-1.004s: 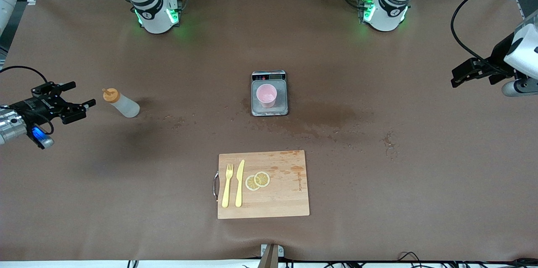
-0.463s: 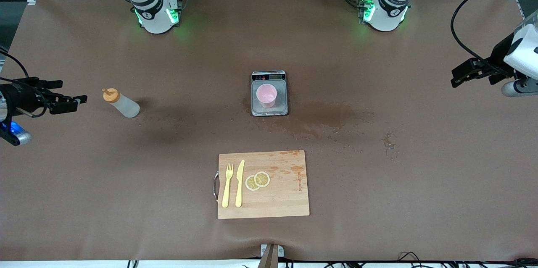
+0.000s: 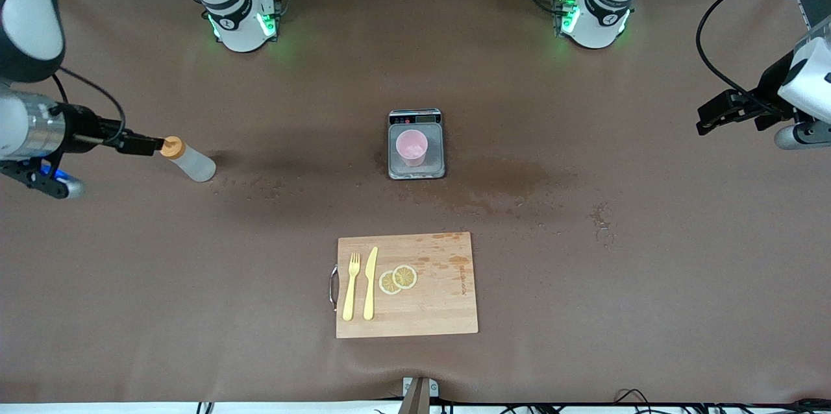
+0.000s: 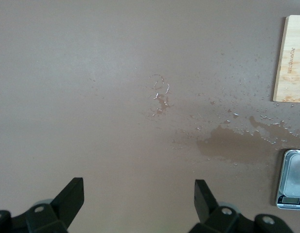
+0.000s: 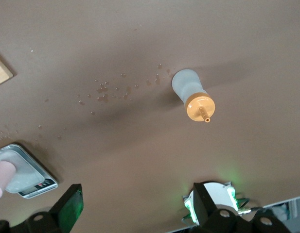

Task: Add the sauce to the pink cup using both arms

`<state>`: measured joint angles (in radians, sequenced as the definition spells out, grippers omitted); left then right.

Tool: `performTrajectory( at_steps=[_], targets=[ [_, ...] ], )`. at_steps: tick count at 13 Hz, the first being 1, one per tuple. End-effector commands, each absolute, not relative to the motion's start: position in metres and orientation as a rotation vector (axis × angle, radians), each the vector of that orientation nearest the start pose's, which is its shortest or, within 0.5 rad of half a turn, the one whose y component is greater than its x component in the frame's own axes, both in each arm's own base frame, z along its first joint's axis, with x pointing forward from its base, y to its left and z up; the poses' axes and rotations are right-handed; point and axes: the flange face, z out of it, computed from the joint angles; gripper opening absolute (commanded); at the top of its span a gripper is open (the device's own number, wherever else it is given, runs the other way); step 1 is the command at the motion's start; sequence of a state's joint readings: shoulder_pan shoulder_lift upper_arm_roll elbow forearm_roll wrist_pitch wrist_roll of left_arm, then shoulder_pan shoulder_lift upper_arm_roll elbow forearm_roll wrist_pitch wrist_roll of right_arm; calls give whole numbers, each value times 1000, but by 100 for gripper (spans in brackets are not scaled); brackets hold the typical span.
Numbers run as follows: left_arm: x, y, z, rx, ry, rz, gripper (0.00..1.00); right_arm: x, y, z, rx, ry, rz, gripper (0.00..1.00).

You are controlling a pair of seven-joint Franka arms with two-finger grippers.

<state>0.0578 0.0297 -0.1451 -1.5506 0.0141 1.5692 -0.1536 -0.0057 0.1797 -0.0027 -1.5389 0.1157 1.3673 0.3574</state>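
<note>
A: Bench?
B: Brown cover, wet stains and droplets mid-bench; cluttered racks along the robots' edge

A: Task things?
B: Sauce bottle upright toward the right arm's end; pink cup on kitchen scale

A: Claws?
B: Right claw open, empty, over the bottle; left claw waiting, open, empty, arm cut off at frame edge

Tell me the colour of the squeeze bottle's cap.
Orange, on the squeeze bottle's cap; it shows best in the right wrist view.
</note>
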Motion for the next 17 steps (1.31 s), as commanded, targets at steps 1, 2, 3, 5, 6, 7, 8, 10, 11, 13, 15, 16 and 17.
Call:
performTrajectory(
  at_steps=[1, 2, 3, 5, 6, 7, 8, 10, 11, 13, 15, 16, 17],
  targets=[
    [558, -44, 621, -3103, -74, 10, 100, 556, -3, 532, -3031, 338, 476, 100],
    [558, -44, 621, -3103, -74, 10, 100, 552, -2, 539, -3037, 332, 432, 100],
    [559, -44, 620, -3103, -74, 12, 100, 547, -1, 546, -3043, 316, 359, 100],
    [559, -44, 620, -3103, -74, 12, 100, 549, -4, 565, -3058, 283, 244, 100],
    [559, -43, 620, -3103, -76, 12, 100, 553, -5, 580, -3075, 253, 190, 100],
    [559, -44, 621, -3103, -74, 10, 100, 556, -6, 594, -3093, 229, 142, 100],
    [559, -44, 621, -3103, -74, 10, 100, 558, -9, 606, -3114, 187, 97, 100],
    [559, -44, 620, -3103, -74, 12, 100, 564, -19, 627, -3148, 93, 22, 100],
    [559, -43, 620, -3103, -76, 12, 100, 565, -22, 634, -3155, 76, -4, 100],
    [559, -42, 621, -3103, -76, 10, 100, 566, -27, 636, -3155, 100, -21, 100],
    [555, -42, 626, -3102, -77, 3, 100, 567, -28, 644, -3155, 104, -94, 100],
    [555, -42, 628, -3104, -68, -1, 100, 568, -28, 645, -3155, 109, -106, 100],
    [555, -41, 631, -3105, -70, -13, 100, 568, -28, 645, -3153, 111, -111, 100]
  ],
)
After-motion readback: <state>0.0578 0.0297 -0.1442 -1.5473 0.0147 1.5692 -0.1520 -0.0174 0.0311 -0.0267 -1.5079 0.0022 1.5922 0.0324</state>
